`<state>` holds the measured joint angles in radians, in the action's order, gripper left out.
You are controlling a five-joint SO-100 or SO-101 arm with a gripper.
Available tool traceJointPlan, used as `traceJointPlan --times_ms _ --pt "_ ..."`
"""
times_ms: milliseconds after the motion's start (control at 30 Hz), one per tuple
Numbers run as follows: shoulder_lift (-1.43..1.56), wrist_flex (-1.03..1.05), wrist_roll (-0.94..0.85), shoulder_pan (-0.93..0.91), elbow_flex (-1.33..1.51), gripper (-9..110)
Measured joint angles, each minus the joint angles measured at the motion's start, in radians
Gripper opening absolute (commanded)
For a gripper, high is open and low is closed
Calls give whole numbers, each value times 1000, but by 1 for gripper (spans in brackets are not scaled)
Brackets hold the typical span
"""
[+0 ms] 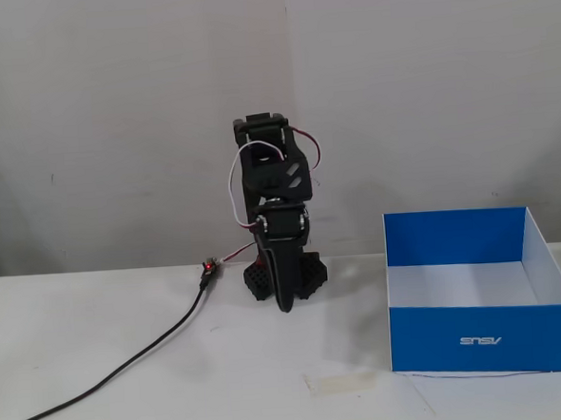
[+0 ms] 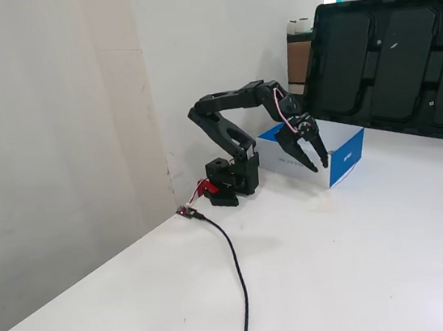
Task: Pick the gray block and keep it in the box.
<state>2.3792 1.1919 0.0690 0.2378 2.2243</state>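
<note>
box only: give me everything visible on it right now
The box is a square, open-topped carton that looks like cardboard, bright blue and white both outside and inside, with a small white logo on the wall facing the front fixed view. It sits upright and flat on the white table, to the right of the arm base in that view. The part of its floor that shows is bare; the near wall hides the rest. Nothing touches it: the pincer hangs outside it, over the table.
</note>
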Motion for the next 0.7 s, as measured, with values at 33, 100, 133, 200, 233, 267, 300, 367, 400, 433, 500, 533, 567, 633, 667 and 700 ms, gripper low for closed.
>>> traceJointPlan --times_ms 33,100,133,200,233,267,300,367,400,433,500,533,567,633,667,700 --pt "25 -11 0 -11 26 5" --pt "74 -37 0 -46 83 5" --pt "95 -46 0 -67 110 5" --pt "141 -64 0 -84 160 5" --pt "167 -74 0 -84 187 5" --pt "195 -83 0 -86 216 5" --pt "227 -91 0 -95 244 5" --pt "301 -106 0 -124 301 5" --pt "336 -114 0 -130 330 5" --pt "370 -118 0 -132 354 4" --pt "428 -123 0 -140 396 4" --pt "454 -126 0 -153 413 4" --pt "477 -129 0 -169 433 4" --pt "531 -129 0 -184 472 4" --pt "558 -129 0 -183 492 4" --pt "588 -129 0 -181 512 4"
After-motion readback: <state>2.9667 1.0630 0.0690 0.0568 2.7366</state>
